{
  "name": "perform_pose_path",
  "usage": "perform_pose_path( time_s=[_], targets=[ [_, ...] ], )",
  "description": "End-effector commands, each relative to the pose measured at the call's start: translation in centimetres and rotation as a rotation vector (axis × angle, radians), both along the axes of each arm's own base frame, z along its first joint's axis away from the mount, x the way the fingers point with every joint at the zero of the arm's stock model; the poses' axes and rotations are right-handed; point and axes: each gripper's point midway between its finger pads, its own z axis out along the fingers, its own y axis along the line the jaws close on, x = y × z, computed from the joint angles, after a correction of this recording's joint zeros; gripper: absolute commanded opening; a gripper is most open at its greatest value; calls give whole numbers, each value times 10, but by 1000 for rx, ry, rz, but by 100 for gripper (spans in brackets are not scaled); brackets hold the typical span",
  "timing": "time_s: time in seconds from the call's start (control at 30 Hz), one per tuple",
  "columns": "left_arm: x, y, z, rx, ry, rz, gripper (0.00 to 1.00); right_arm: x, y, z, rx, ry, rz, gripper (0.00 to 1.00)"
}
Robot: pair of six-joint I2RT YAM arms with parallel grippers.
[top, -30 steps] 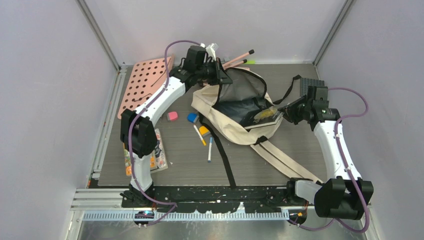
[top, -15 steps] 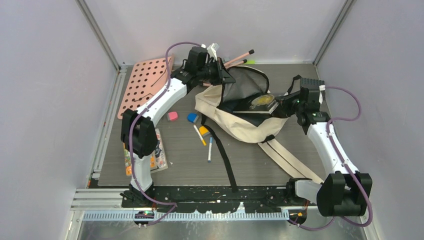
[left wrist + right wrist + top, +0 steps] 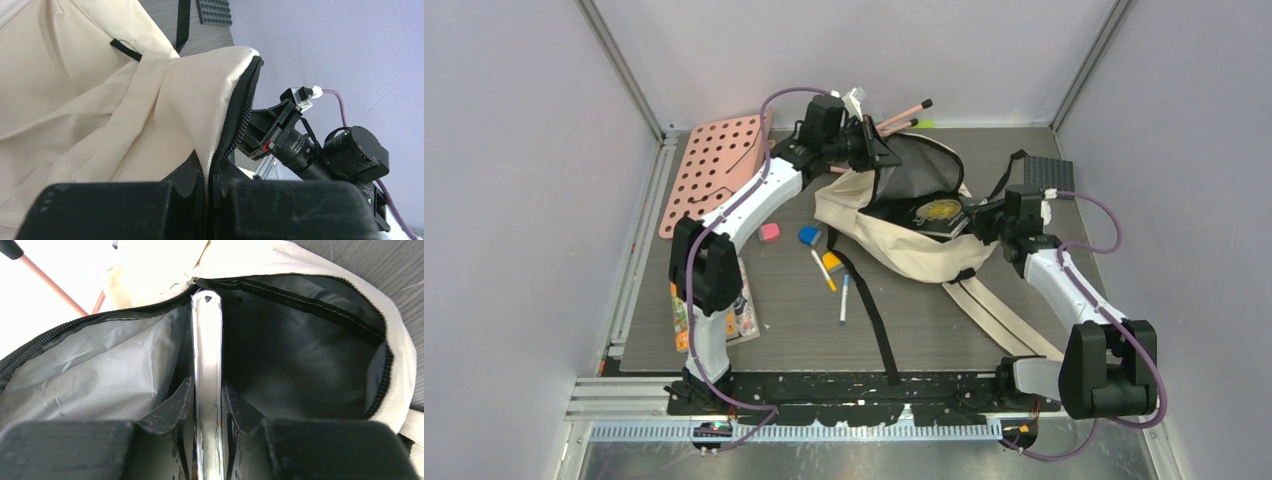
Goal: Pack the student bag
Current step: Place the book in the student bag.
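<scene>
**Book at the bag mouth, both pincers loaded**

Student bag lies slumped on the surface, right of centre toward the far side. Its main zipper is open and the grey lining shows. The cream straps and a black webbing strap trail toward the near edge.

Left pincer – jaws pinched almost together on the bag's zipper rim at the far side of the opening, holding that flap of cloth up.

Right pincer – narrow, clamped on a thin book, which its wrist camera sees edge-on. The book's far edge sits inside the open mouth, with pale grey lining to one side and the darker interior to the other. From above, the book has a dark cover with a yellowish round picture and lies at the right side of the opening, over the bag's near lip.

Loose on the surface left of the bag:
- pink eraser
- blue eraser
- small yellow-orange item, kind unclear
- yellow-tipped marker
- blue-tipped marker

Pink pegboard sits at the far left. A printed booklet lies partly under the left arm. A black studded plate is in the far right corner. Pink pencils stick out behind the bag, near the left wrist.
</scene>
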Motion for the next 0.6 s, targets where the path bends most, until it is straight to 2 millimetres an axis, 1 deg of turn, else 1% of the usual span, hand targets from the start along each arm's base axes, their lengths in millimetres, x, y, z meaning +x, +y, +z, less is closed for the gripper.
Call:
perform_pose_path(
  time_s=[0.0, 0.03, 0.07, 0.1, 0.13, 0.17, 0.23, 0.27, 0.33, 0.37, 0.4, 0.43, 0.47, 0.5, 0.57],
  targets=[
    [5, -10, 33, -92, -102, -18, 0, -8, -13, -27, -51, 126, -62, 4],
    [4, -11, 30, -91, -97, -24, 0, -10, -9, -38, -53, 170, -41, 7],
    [3, -12, 29, -91, -96, -28, 0, -9, -6, -41, -57, 184, -24, 9],
    [2, -13, 26, -91, -93, -31, 0, -11, 1, -54, -53, 227, 4, 12],
    [2, -13, 25, -92, -91, -32, 0, -9, 11, -56, -25, 241, 41, 13],
    [1, -14, 23, -92, -86, -33, 0, -7, 19, -66, -17, 271, 65, 15],
    [0, -16, 21, -90, -83, -40, 0, -1, 35, -74, 2, 285, 103, 16],
    [-1, -16, 20, -90, -83, -43, 0, 4, 40, -73, 4, 266, 115, 17],
    [-2, -17, 18, -86, -80, -47, 0, 11, 51, -78, -9, 263, 144, 20],
    [-2, -16, 16, -83, -79, -47, 0, 17, 54, -74, -20, 248, 154, 22],
    [-2, -16, 15, -81, -78, -47, 0, 18, 54, -77, -34, 259, 159, 25],
    [-3, -15, 14, -77, -77, -46, 0, 21, 55, -74, -50, 252, 170, 27],
    [-4, -14, 12, -74, -77, -46, 0, 21, 54, -75, -64, 266, 171, 32],
    [-4, -14, 11, -70, -76, -44, 0, 21, 52, -76, -81, 270, 175, 34],
    [-5, -13, 8, -63, -75, -45, 0, 19, 49, -76, -104, 278, 179, 48]
  ],
)
